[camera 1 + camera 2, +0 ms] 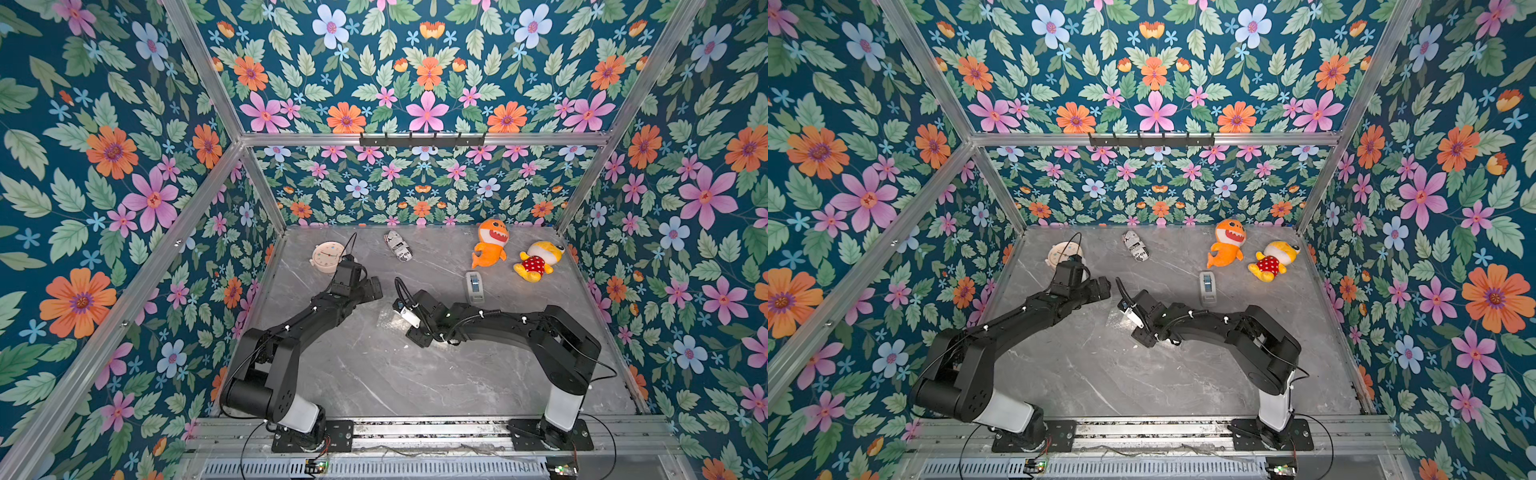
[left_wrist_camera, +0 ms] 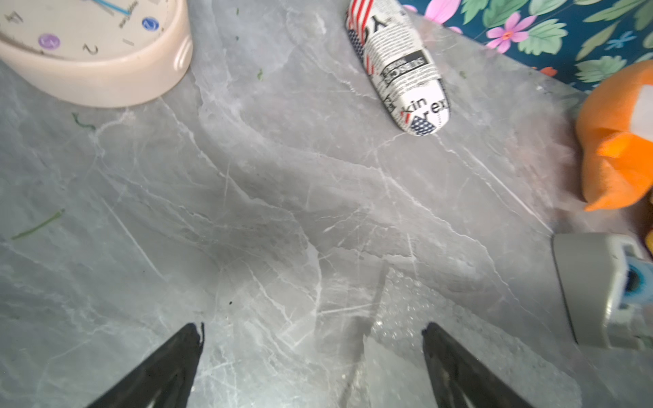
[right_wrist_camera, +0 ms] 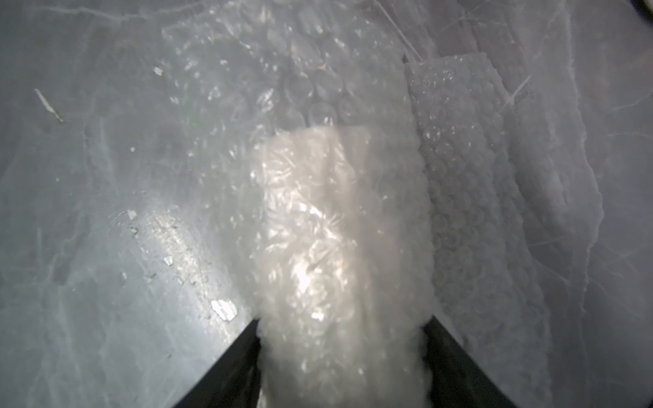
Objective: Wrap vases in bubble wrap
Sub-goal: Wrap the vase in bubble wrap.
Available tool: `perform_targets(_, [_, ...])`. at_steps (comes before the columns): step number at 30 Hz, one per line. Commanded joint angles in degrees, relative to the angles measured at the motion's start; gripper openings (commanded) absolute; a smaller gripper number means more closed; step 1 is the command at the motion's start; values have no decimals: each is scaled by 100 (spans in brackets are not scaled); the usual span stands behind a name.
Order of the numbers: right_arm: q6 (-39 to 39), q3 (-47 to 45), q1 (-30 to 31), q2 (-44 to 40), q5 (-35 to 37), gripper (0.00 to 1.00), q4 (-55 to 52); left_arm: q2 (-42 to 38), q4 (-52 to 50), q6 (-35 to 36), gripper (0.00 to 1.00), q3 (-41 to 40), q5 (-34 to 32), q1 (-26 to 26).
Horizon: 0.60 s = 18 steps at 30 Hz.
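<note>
The vase (image 3: pixel 328 247) lies near the centre of the table (image 1: pixel 374 374), under a layer of wrap (image 3: pixel 459 176), with cream showing through the bubbles. The right gripper (image 3: pixel 342 321) pinches it, jaws pressed to both sides of the bundle, probably to stop it rolling while the loose flap beside it is folded over. In a top view the left gripper (image 2: pixel 312 326) hovers near eleven o'clock from the vase, fingers spread wide and empty, seemingly ready for that flap. The dispenser (image 1: pixel 474 286) sits at two o'clock, likely for sealing. The clock (image 1: pixel 328 257) lies farther off at ten.
</note>
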Motion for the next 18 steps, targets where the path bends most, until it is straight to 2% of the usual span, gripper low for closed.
perform_targets(1, [160, -113, 3, 94, -531, 67, -635, -107, -207, 161, 99, -80, 192, 12])
perform_targets(6, [161, -65, 2, 3, -435, 69, -760, -108, -56, 65, 99, -310, 205, 16])
perform_targets(12, [211, 218, 79, -106, 16, 74, -1160, -70, 41, 7, 99, -420, 238, 13])
perform_targets(18, [322, 180, 132, -308, 27, 78, -1348, -66, 25, 28, 99, -435, 214, 15])
